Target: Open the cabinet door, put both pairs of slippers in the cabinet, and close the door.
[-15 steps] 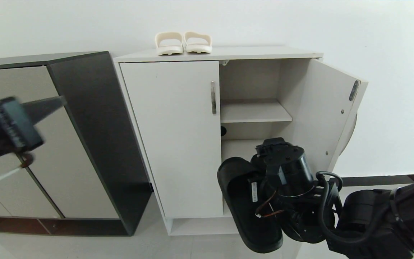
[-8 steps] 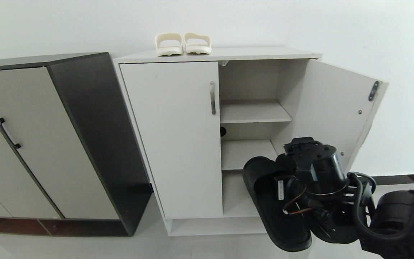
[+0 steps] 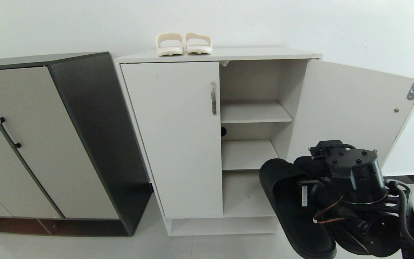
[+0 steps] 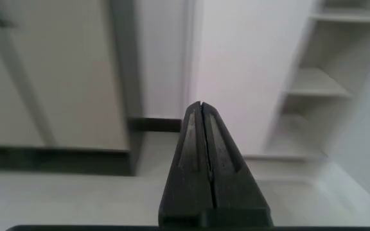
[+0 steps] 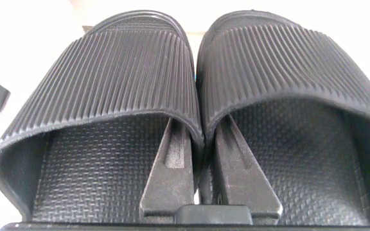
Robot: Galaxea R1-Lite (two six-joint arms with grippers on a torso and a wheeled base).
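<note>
While my right gripper (image 5: 200, 138) pinches the black slippers (image 3: 291, 205) together, they hang before the open cabinet (image 3: 253, 112). My left gripper (image 4: 202, 115) — closed, empty.

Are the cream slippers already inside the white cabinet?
No, the cream slippers sit side by side on top of the white cabinet, not on any of its shelves.

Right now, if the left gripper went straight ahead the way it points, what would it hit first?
The left gripper would probably meet the white cabinet's closed door low down, beside the dark cabinet; depth is unclear.
</note>
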